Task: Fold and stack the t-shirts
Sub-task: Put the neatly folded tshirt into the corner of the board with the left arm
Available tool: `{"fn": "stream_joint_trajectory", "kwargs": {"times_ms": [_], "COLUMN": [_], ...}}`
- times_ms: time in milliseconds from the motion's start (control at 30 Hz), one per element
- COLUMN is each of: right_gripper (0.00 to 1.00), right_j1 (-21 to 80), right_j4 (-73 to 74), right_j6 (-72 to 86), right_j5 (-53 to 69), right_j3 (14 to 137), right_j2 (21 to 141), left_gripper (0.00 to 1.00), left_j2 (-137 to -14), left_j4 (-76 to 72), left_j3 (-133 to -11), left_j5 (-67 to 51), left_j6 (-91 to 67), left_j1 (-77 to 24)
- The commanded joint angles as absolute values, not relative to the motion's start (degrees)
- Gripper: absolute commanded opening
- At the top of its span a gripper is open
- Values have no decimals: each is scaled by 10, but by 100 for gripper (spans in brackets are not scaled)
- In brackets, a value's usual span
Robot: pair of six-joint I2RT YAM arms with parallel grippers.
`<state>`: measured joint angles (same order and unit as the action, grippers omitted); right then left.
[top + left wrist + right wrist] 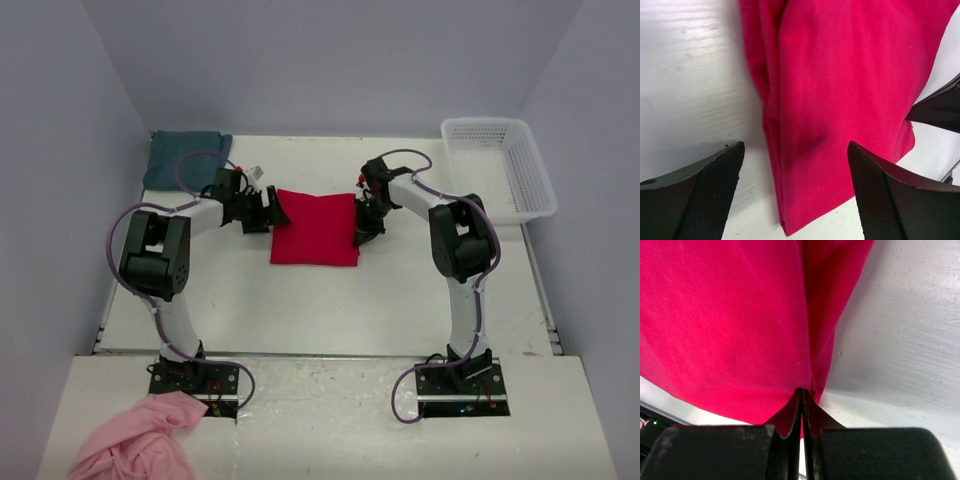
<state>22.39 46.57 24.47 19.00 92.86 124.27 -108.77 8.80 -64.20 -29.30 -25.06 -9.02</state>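
Red t-shirt [315,228] lies folded square, centre (teal t-shirt [170,150] folded, far-left corner).

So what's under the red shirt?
The red shirt lies folded on the white table, which shows all around it. Its own folded layers show at the edges. Anything beneath the middle is covered, so I cannot tell.

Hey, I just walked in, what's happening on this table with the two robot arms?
The arms are working on a bright red cotton t-shirt, which lies folded into a rectangle in the middle of the table. The right end effector is shut on the shirt's right edge, pinching the cloth. The left end effector hovers open over the shirt's left edge, gripping nothing. A dull teal t-shirt lies apart at the far left corner, so the two are not yet stacked.
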Motion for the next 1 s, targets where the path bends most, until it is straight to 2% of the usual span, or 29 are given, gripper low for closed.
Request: {"fn": "stream_joint_trajectory", "kwargs": {"times_ms": [0, 100, 300, 500, 567, 600, 700, 967], "right_gripper": [0, 0, 0, 0, 0, 0, 0, 0], "right_j1": [229, 229, 229, 228, 229, 229, 229, 230], "right_j4": [461, 459, 453, 449, 447, 444, 441, 415], "right_j6": [248, 247, 246, 245, 245, 244, 245, 247], "right_j5": [194, 197, 211, 215, 223, 226, 227, 211], "right_j3": [924, 922, 915, 912, 910, 907, 904, 883], "right_j2": [1240, 1237, 1226, 1222, 1220, 1220, 1220, 1176], "left_gripper": [85, 84, 75, 43, 29, 18, 0, 0], "left_j2": [-1146, -1159, -1194, -1208, -1207, -1207, -1197, -1153], "left_j4": [147, 146, 135, 113, 117, 123, 135, 202], "left_j3": [-633, -637, -660, -655, -657, -660, -673, -745], "left_j5": [-262, -258, -259, -271, -259, -257, -238, -145], "left_j6": [-236, -240, -258, -279, -277, -276, -272, -235], "left_j1": [-122, -146, -179, -181, -181, -180, -179, -181]}}
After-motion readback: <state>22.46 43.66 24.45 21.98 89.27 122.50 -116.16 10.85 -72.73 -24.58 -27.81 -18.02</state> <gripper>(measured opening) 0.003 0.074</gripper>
